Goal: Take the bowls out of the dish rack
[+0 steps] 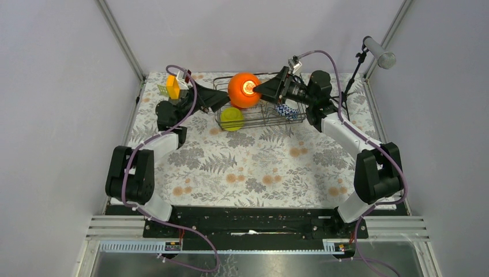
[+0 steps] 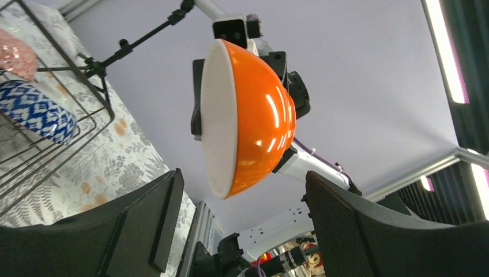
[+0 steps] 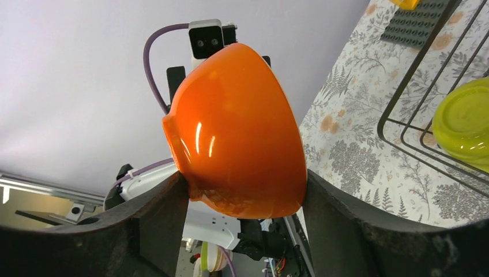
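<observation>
Grips the orange bowl (image 1: 244, 90) in the right gripper (image 1: 260, 88), fingers pinching it between base and mouth side, mouth turned mostly down, lifted clear above the left end of the dish rack (image 1: 295, 119). Meets it with the left gripper (image 1: 224, 100), fingers spread wide to either side of the bowl and apart from it, just off the rack's left end. Reads, judging by the two poses, as a mid-air hand-over. To do it well: square the spread left fingers to the bowl before closing; take it across the body, or over the rim with one finger in the white hollow; close firmly, given the likely slipperiness of the glaze; loosen the right pinch only after a sure left grip; then draw the right arm back along the rack without brushing the wires, and carry the bowl leftward off the rack to the patterned cloth (image 1: 259, 167), level, without tipping. Below the hand-over, at the rack's near-left corner: the yellow-green bowl (image 1: 232, 119), first in line for a dropped bowl. Toward the rack's right end, under the right arm: the blue-and-white bowl (image 1: 285, 111) and, next to it, the pink bowl (image 2: 17, 55). Beyond the rack's left end, close by the left arm: a small orange-yellow block (image 1: 172, 86) and a dark grey studded plate (image 3: 416, 26), crowding the likely set-down ground. Off the rack's far-right corner, well apart: a microphone stand (image 1: 357, 69). Cannot tell the whereabouts of any other bowls.
</observation>
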`<action>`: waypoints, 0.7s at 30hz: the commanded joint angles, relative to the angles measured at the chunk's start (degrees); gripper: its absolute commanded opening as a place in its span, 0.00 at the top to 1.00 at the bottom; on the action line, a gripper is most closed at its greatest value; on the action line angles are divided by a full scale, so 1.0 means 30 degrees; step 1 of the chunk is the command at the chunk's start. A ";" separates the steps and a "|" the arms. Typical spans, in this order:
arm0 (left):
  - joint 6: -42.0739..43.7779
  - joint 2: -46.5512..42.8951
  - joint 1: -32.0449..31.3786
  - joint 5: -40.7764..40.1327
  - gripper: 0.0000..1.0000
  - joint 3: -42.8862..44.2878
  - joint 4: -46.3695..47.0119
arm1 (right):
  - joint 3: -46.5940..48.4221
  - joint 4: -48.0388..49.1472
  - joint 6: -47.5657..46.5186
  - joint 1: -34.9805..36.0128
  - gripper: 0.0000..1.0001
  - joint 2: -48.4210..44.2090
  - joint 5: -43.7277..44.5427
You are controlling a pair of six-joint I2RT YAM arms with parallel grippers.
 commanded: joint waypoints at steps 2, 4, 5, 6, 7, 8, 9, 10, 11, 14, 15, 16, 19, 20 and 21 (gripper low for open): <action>-0.3563 0.1417 -0.0565 0.0702 0.21 0.0845 0.6613 | -0.0037 0.2443 0.1378 0.0109 0.46 0.0183 -0.1112; -0.3621 0.1544 -0.0802 0.0796 0.24 0.0987 0.6819 | -0.0148 0.2595 0.1541 0.0140 0.46 0.0270 -0.1296; -0.3598 0.1544 -0.0863 0.0790 0.25 0.1019 0.6823 | -0.0232 0.2720 0.1624 0.0141 0.46 0.0305 -0.1377; -0.3569 0.1519 -0.0900 0.0789 0.25 0.1034 0.6849 | -0.0309 0.2849 0.1733 0.0141 0.46 0.0327 -0.1449; -0.3577 0.1515 -0.0931 0.0774 0.25 0.1046 0.6853 | -0.0395 0.3012 0.1860 0.0141 0.46 0.0341 -0.1502; -0.3603 0.1515 -0.0934 0.0761 0.26 0.1074 0.6882 | -0.0487 0.3106 0.1949 0.0156 0.46 0.0343 -0.1582; -0.3658 0.1515 -0.0949 0.0760 0.28 0.1125 0.6967 | -0.0524 0.3201 0.2026 0.0168 0.46 0.0376 -0.1684; -0.3712 0.1515 -0.0959 0.0759 0.29 0.1182 0.7021 | -0.0539 0.3228 0.2043 0.0155 0.45 0.0413 -0.1784; -0.3756 0.1523 -0.0963 0.0759 0.30 0.1256 0.7068 | -0.0541 0.3228 0.2104 0.0150 0.45 0.0465 -0.1888; -0.3914 0.1557 -0.1044 0.0788 0.36 0.1384 0.7288 | -0.0613 0.3370 0.2216 0.0170 0.44 0.0626 -0.2041; -0.4023 0.1594 -0.1051 0.0763 0.40 0.1398 0.7417 | -0.0649 0.3469 0.2305 0.0170 0.44 0.0685 -0.2049; -0.4157 0.1620 -0.1059 0.0712 0.44 0.1381 0.7623 | -0.0657 0.3555 0.2356 0.0170 0.43 0.0734 -0.2075; -0.4293 0.1660 -0.1107 0.0713 0.63 0.1475 0.7705 | -0.0641 0.3575 0.2393 0.0183 0.40 0.0904 -0.2256; -0.4334 0.1709 -0.1136 0.0750 0.71 0.1548 0.7699 | -0.0609 0.3586 0.2400 0.0189 0.39 0.0970 -0.2343; -0.4398 0.1741 -0.1158 0.0758 0.78 0.1609 0.7702 | -0.0601 0.3620 0.2431 0.0198 0.38 0.1026 -0.2431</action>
